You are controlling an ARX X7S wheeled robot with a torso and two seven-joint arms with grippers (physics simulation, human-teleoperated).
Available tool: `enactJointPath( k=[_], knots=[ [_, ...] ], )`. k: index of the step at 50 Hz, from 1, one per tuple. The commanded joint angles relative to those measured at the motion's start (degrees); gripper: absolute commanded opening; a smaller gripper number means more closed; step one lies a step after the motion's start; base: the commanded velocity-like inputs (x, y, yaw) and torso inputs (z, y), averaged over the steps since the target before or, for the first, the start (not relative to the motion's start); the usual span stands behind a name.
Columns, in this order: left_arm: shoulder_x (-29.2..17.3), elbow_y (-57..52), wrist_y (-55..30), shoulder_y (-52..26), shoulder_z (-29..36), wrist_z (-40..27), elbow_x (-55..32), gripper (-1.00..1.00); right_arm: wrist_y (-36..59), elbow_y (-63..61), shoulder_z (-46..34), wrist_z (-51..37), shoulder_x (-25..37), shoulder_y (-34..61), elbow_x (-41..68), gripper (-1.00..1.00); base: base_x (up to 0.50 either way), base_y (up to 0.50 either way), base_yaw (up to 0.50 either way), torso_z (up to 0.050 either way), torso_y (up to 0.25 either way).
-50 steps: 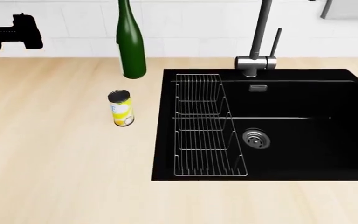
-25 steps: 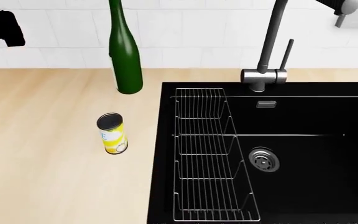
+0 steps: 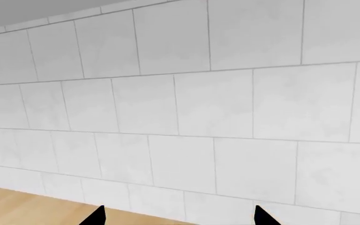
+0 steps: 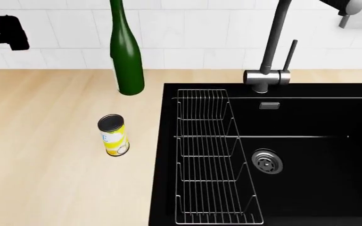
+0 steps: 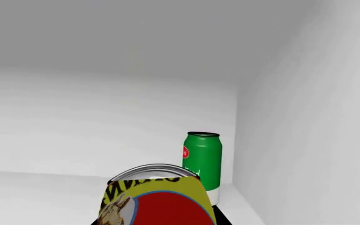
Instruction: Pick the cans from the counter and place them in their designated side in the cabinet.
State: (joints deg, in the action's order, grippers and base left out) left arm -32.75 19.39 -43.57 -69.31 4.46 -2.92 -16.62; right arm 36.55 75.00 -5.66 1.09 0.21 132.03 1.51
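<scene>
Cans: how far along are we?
None looks placed yet. In hand: the right hand holds the red and yellow can inside a white cabinet, near a green can. Left: the yellow and white can stands on the counter; the left hand is open, empty.

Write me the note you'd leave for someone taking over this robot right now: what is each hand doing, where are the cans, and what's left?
Right tool: in the right wrist view it carries the red and yellow can inside the white cabinet, near a green can standing in the corner. Whether it is set down cannot be told.
Left tool: open, empty, raised facing the tiled wall.
Yellow and white can: upright on the counter, left of the sink, in front of the green bottle.
Done: first can brought into the cabinet.
Left: release it, then fetch the yellow and white can and place it on its side of the cabinet.
</scene>
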Motion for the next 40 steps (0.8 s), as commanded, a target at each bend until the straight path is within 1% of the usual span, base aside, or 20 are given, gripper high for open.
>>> enactJointPath(
  k=[1, 16, 17, 40],
  knots=[
    [0.4, 0.5, 1.1, 0.3, 0.1, -0.2, 0.2, 1.00, -0.1, 0.0, -0.2, 0.6, 0.0, 0.5, -0.7, -1.00, 0.00, 0.00, 0.00, 0.000, 0.000],
    [0.2, -0.2, 0.5, 0.5, 0.2, 0.1, -0.2, 1.00, -0.1, 0.0, -0.2, 0.6, 0.0, 0.5, -0.7, -1.00, 0.00, 0.00, 0.00, 0.000, 0.001],
    [0.2, -0.3, 0.4, 0.5, 0.2, 0.1, -0.2, 1.00, -0.1, 0.0, -0.2, 0.6, 0.0, 0.5, -0.7, 1.00, 0.00, 0.00, 0.00, 0.000, 0.000],
    [-0.2, -1.4, 0.2, 1.2, -0.3, 0.0, -0.7, 1.00, -0.1, 0.0, -0.2, 0.6, 0.0, 0.5, -0.7, 1.00, 0.00, 0.00, 0.00, 0.000, 0.000]
  ],
)
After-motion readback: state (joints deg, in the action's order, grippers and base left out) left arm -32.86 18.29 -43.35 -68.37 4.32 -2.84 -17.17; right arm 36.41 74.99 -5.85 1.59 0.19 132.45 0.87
